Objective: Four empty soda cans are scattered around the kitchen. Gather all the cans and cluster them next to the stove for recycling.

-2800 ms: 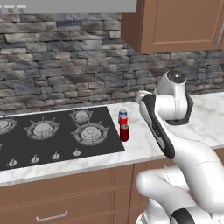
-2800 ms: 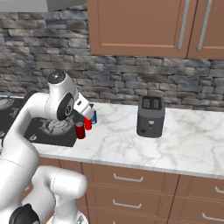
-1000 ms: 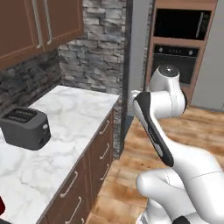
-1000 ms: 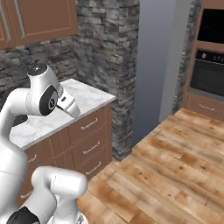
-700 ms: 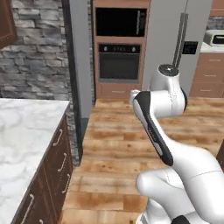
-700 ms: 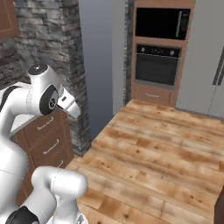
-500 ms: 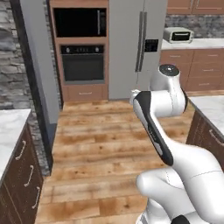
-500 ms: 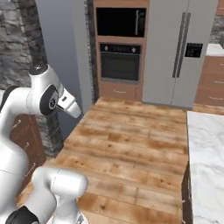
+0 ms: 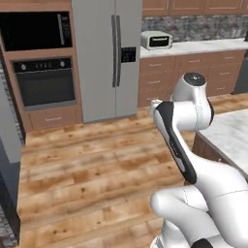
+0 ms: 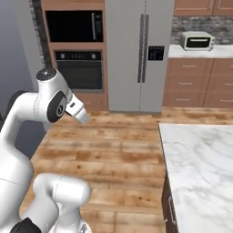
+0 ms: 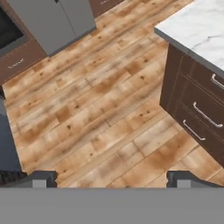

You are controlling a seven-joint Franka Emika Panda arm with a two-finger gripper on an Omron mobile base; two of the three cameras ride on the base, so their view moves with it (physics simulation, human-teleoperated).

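Note:
The soda cans and the stove are out of view. My gripper (image 11: 113, 178) is open, its two dark fingertips (image 11: 43, 177) far apart with nothing between them, and it looks down at the wood plank floor (image 11: 100, 109) of the kitchen. The arm is folded up in front of the base, with its hand (image 10: 78, 110) held high over the floor, well off any counter.
A grey double-door fridge (image 9: 114, 58) stands ahead, with a black wall oven (image 9: 43, 82) to its left. A toaster oven (image 9: 156, 39) sits on the far counter. A marble-topped island (image 10: 205, 168) with dark drawers (image 11: 197, 109) lies to the right. Open floor (image 9: 87, 160) stretches between.
The base has turned, so the whole scene swung from the stove counter with three cans, past a toaster, to the fridge and wall oven. The gripper has stayed open and empty.

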